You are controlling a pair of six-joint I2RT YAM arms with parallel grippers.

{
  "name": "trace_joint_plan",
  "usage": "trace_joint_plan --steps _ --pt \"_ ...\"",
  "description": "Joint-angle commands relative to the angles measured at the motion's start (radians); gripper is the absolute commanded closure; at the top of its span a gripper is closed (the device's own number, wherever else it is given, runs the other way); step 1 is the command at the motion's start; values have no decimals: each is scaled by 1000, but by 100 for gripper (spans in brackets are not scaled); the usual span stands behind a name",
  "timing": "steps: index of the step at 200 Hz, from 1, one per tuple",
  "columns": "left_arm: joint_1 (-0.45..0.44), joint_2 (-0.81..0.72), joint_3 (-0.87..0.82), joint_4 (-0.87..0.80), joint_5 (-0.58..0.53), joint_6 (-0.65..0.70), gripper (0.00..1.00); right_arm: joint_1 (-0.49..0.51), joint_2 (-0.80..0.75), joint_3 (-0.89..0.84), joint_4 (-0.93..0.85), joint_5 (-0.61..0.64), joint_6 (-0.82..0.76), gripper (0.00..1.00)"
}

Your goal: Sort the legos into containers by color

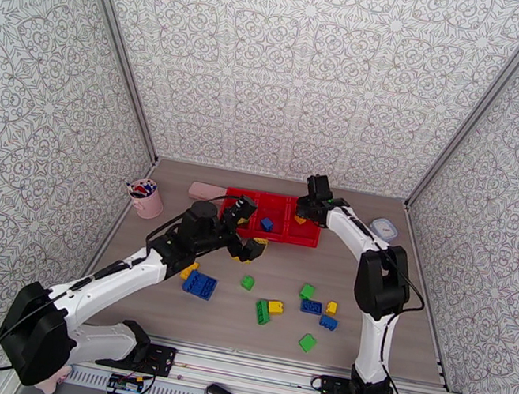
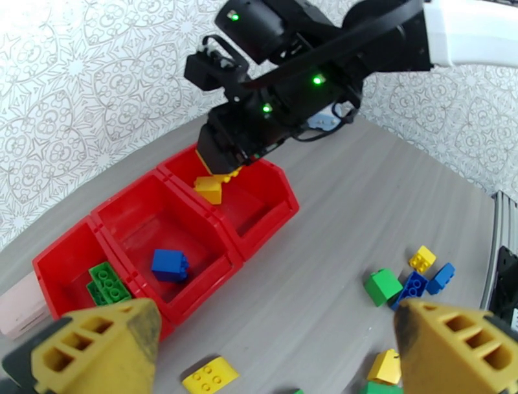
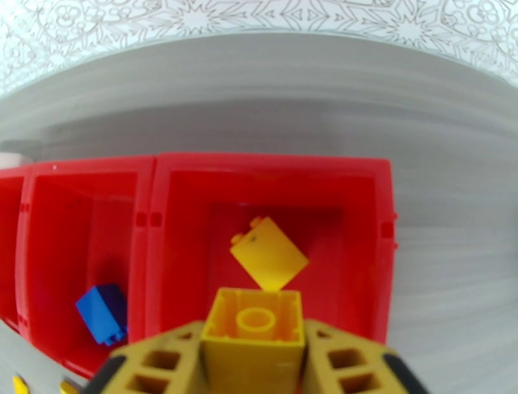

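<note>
One square yel. brick [image 3: 254, 337], R fingers [image 3: 165, 364]

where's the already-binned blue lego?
Blue lego sits in the middle red bin, left wrist view, between the bin holding a green lego and the one under the right gripper.

Our left gripper [image 2: 278, 350] reaches toward one o'clock, jaws wide; our right gripper [image 3: 252, 363], toward eleven, pinches a square yellow plastic brick [image 3: 254, 323].

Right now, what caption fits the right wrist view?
Jaws hold a yellow brick over the end red bin, another yellow brick below, a blue brick next door.
</note>
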Motion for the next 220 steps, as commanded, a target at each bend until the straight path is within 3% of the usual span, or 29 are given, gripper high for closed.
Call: trace_joint_plan --steps 1,27,42,60,81,102,137,184,220 --pt "18 -40 26 -81 -11 -29 0 -5 -45 6 -14 -7 9 48" --pt "11 -68 13 -116 -69 -84 0 -3 -151 -112 34 -64 35 32" --pt "-2 -82 19 -167 -157 -159 0 -3 -217 -194 61 -89 55 27" --pt "-20 -91 62 -301 -244 -276 0 2 -297 -292 91 -121 66 23" --pt "-77 -81 117 -500 -428 -377 0 18 -379 -376 116 -142 29 19" --pt "-109 -59 164 -641 -511 -471 0 48 -454 -439 123 -165 -26 15" --pt "-115 -70 179 -862 -660 -822 0 120 -572 -524 106 -161 -97 11" --pt "-36 -99 114 -975 -644 -1285 0 156 -665 -616 113 -158 -100 7" --pt "57 -72 39 -965 -519 -1450 3 162 -698 -659 137 -143 -77 5"
